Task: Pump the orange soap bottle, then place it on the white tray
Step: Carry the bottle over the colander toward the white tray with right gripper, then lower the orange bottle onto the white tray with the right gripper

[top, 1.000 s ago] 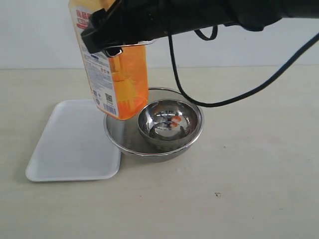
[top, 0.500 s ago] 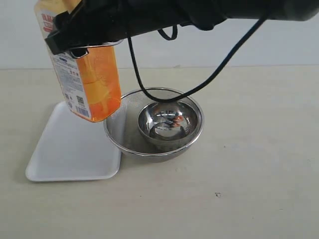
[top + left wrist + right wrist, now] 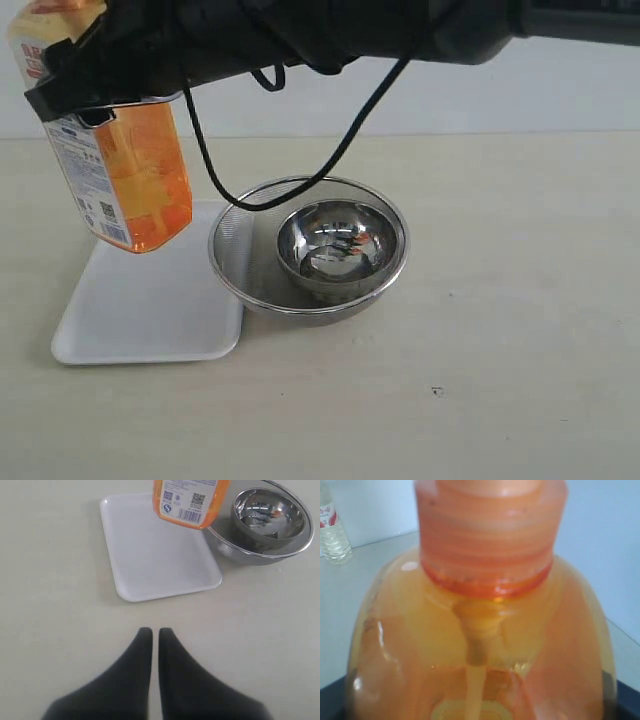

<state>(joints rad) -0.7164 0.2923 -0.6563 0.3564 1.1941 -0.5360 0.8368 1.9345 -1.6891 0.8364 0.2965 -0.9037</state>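
The orange soap bottle (image 3: 128,185) hangs in the air, slightly tilted, over the far part of the white tray (image 3: 140,305). My right gripper (image 3: 95,95) has reached across to the left and is shut on the bottle's upper body; the pump head is cut off at the frame's top. The right wrist view is filled by the bottle's shoulder and orange collar (image 3: 480,605). In the left wrist view the bottle's base (image 3: 192,502) floats over the tray (image 3: 150,565), and my left gripper (image 3: 151,632) is shut on nothing, over bare table short of the tray.
A round steel mesh bowl (image 3: 232,262) holding a smaller shiny steel bowl (image 3: 340,245) stands right beside the tray's right edge. A clear water bottle (image 3: 332,530) stands far off by the wall. The beige table stretches to the right and front.
My right gripper has carried the bottle leftward, from above the mesh bowl's rim to above the tray. The bowls and tray have not moved.
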